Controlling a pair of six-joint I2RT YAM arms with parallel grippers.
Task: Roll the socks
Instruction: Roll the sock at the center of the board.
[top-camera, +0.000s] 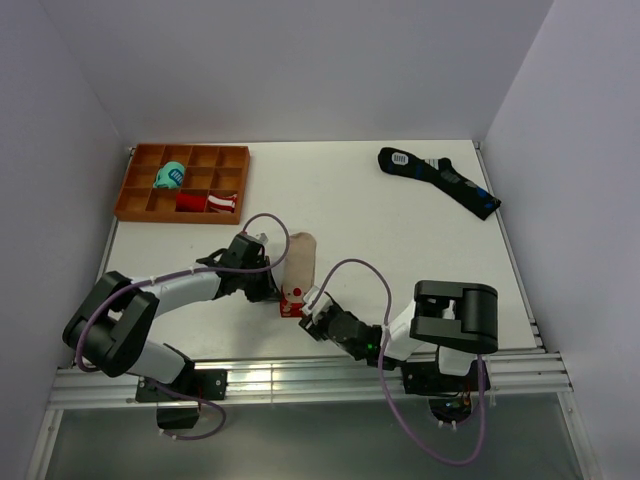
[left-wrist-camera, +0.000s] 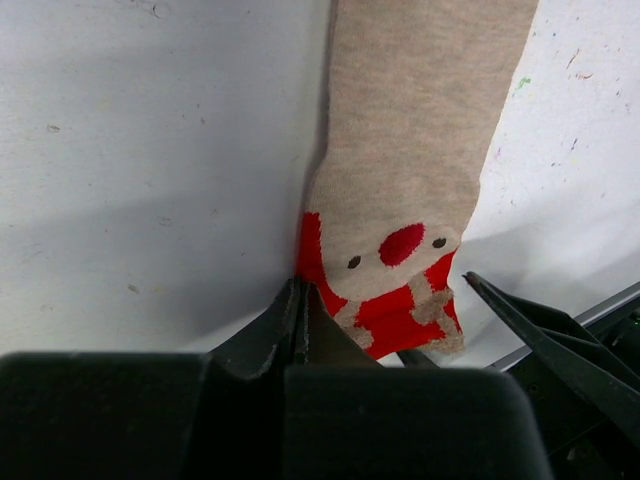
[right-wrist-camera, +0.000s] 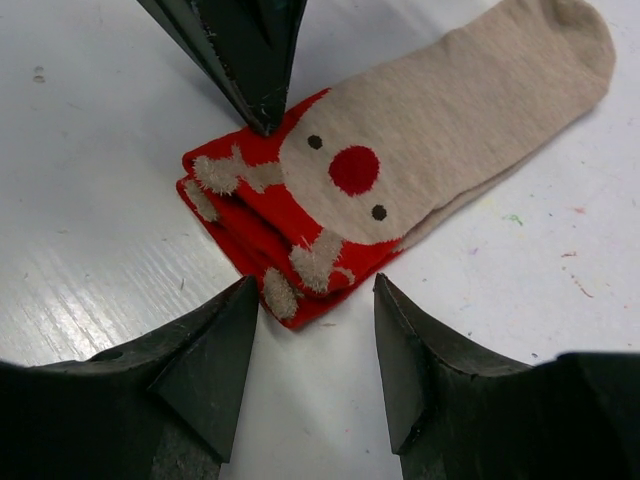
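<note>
Fingers (right-wrist-camera: 215, 350) of the right gripper (right-wrist-camera: 315, 335) stand apart and empty just short of the red end (right-wrist-camera: 255, 215) of the socks (right-wrist-camera: 450, 110). The left gripper (right-wrist-camera: 262, 110) has its fingers together, tip touching that end's edge; whether cloth is nipped I cannot tell. The socks lie flat and unrolled on the table (right-wrist-camera: 90, 200) between the arms, so rolling seems barely begun. The next move calls for gripping the red end squarely and turning it toward the beige toe (right-wrist-camera: 570, 40) without skewing the pair.
</note>
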